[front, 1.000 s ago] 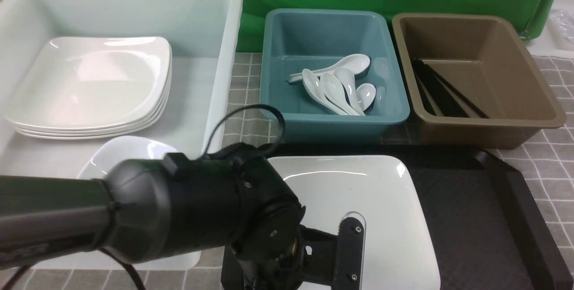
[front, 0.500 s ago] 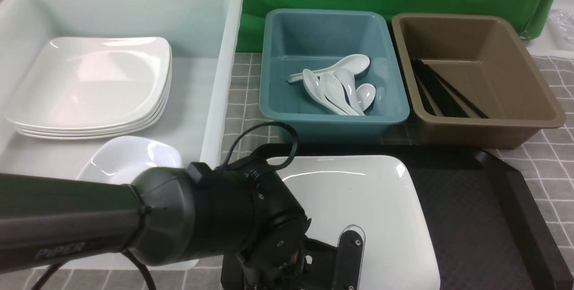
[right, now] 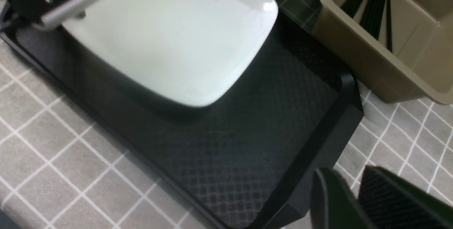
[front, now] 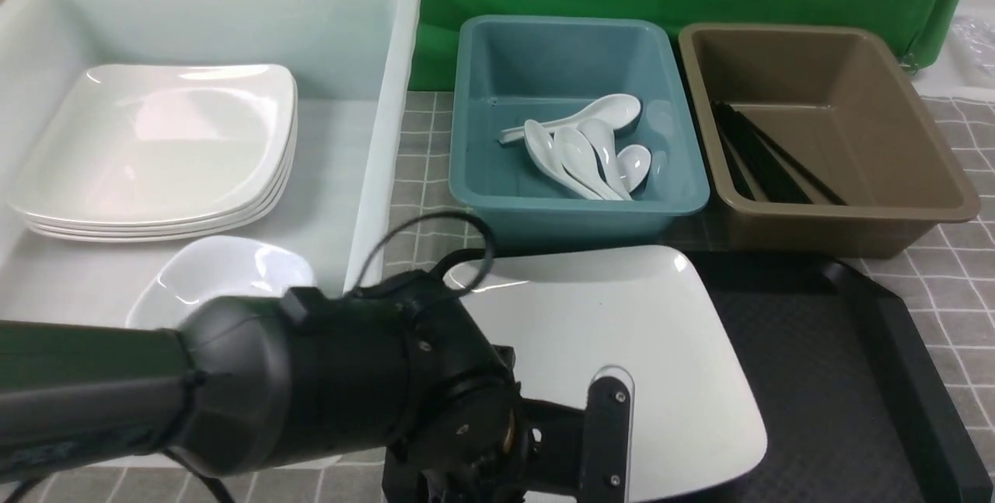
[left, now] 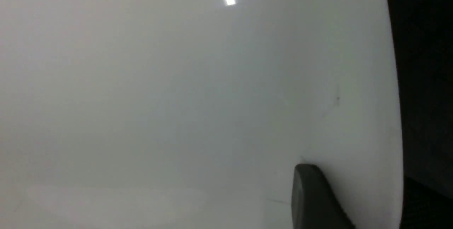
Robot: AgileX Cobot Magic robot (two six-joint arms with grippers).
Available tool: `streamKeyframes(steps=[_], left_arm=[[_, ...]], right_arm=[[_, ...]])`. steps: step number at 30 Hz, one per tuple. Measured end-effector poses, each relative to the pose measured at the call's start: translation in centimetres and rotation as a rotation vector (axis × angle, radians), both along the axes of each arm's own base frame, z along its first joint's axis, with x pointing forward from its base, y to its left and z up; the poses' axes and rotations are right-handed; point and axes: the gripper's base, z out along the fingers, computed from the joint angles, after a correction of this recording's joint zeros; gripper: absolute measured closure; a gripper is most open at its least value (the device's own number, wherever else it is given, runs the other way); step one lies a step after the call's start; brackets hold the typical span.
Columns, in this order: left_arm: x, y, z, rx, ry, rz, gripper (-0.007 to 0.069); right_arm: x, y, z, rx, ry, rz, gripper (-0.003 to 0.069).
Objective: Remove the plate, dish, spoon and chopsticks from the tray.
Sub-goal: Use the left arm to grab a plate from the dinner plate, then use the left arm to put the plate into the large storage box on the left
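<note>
Left gripper point(front: 612, 402) was spread wide a second ago and is now closing on the near rim of the plate point(front: 622, 316), one finger on top, the other hidden under it. The plate's far edge now sits higher than before. It fans forward from the claw, tilted, and is not yet fully clear of the tray point(front: 855, 378) below, with a shadow under it in the right wrist view. So the grasp is nearly done and the lift has yet to begin. Likely next is a lift and a swing to the white tub point(front: 373, 99), forward-left of the claw, where the plate stack point(front: 155, 145) waits. Right gripper point(right: 355, 204) is narrowly parted and empty, over the tray's corner. No spoon or chopsticks seen on the tray.
</note>
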Motion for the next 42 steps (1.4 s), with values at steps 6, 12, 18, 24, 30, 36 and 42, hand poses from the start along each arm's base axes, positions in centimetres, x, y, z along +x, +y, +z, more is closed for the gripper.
streamKeyframes(steps=[6, 12, 18, 24, 30, 36, 42], left_arm=[[-1.1, 0.9, 4.5, -0.135, -0.03, 0.044, 0.0533], [-2.7, 2.4, 9.5, -0.258, -0.066, 0.06, 0.0594], [-4.3, 3.8, 12.2, -0.316, -0.052, 0.03, 0.0595], [-5.4, 4.8, 13.4, -0.335, -0.049, 0.003, 0.0595], [-6.2, 5.8, 14.8, -0.38, -0.068, -0.01, 0.0595], [-7.2, 6.9, 16.5, -0.455, -0.116, -0.015, 0.0595], [-7.9, 8.0, 18.2, -0.537, -0.182, -0.02, 0.0595]], right_arm=[[0.1, 0.2, 0.2, 0.022, -0.028, 0.012, 0.0494], [0.3, 0.6, 0.7, 0.065, -0.082, 0.034, 0.0494], [0.6, 1.1, 1.5, 0.139, -0.152, 0.055, 0.0494], [0.9, 1.2, 2.0, 0.217, -0.191, 0.014, 0.0494], [1.3, 0.5, 2.1, 0.226, -0.207, -0.089, 0.0611], [1.3, 0.4, 2.2, 0.245, -0.203, -0.11, 0.0629], [1.3, 0.5, 2.3, 0.272, -0.21, -0.112, 0.0631]])
